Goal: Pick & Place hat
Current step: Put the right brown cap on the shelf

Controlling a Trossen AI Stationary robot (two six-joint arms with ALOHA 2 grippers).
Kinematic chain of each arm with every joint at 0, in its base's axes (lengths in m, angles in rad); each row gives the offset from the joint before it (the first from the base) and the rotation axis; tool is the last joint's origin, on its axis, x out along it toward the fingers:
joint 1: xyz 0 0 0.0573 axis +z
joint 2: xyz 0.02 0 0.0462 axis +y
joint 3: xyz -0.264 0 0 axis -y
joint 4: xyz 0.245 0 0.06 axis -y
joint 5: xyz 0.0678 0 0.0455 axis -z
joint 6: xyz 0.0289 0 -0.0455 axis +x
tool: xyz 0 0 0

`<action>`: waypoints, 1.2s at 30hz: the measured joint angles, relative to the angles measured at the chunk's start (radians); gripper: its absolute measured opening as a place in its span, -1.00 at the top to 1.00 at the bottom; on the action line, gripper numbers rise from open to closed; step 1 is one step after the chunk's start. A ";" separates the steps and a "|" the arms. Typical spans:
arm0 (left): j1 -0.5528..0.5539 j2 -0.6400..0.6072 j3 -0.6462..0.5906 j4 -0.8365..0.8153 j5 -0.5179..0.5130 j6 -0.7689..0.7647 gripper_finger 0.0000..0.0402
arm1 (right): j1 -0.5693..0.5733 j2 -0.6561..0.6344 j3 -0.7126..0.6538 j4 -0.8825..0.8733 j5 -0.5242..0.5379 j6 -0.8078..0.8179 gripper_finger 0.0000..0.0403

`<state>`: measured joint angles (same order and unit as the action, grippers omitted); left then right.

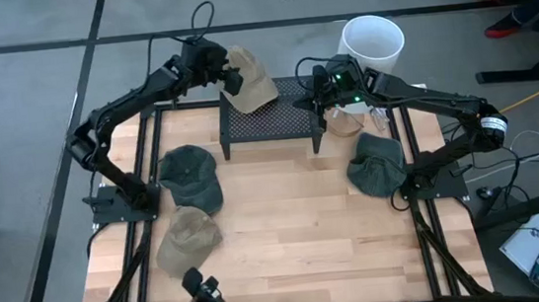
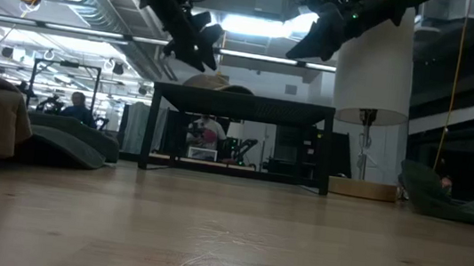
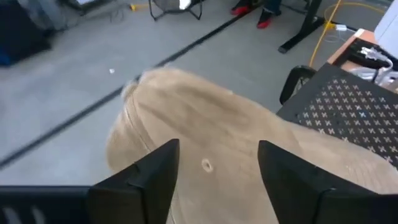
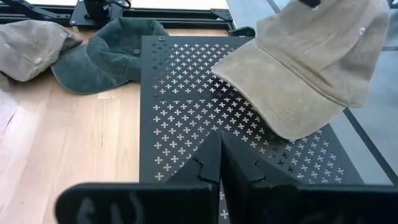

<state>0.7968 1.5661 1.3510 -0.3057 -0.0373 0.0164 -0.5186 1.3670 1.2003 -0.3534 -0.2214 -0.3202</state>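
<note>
A tan hat (image 1: 251,81) lies on the far left part of a black perforated rack (image 1: 272,121). Its brim (image 4: 280,106) rests on the rack top and its crown (image 3: 211,124) overhangs the rack's far edge. My left gripper (image 3: 217,168) is open, just above the crown, one finger on each side of it. My right gripper (image 4: 221,162) is shut and hovers over the rack's right end (image 1: 318,92), pointing toward the hat. In the low view both grippers hang above the rack, the left one (image 2: 198,43) over the hat (image 2: 216,82). My left gripper comes at the tan hat's crown (image 3: 205,165) from above, slanting from the table's left, with its open fingers (image 3: 155,177) on either side of it. I cannot tell whether they touch the cloth. The hat lies on the rack by its brim.
Two green hats lie on the wooden table, one at the left (image 1: 191,176) and one at the right (image 1: 375,164). Another tan hat (image 1: 187,236) lies near the left front. A lamp with a white shade (image 1: 372,40) stands behind the rack's right end, with cables beside it.
</note>
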 joint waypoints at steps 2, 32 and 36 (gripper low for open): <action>-0.005 -0.001 0.000 0.010 -0.017 -0.003 -0.13 | 0.000 0.000 0.000 -0.007 0.000 0.000 0.96; -0.025 0.085 0.000 -0.065 -0.060 -0.040 0.20 | 0.000 -0.001 0.000 -0.027 0.000 0.006 0.96; -0.025 0.085 0.000 -0.065 -0.016 -0.040 0.74 | 0.000 -0.001 0.000 -0.027 0.000 0.003 0.96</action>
<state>0.7719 1.6512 1.3514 -0.3702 -0.0536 -0.0231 -0.5186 1.3659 1.2003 -0.3805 -0.2218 -0.3168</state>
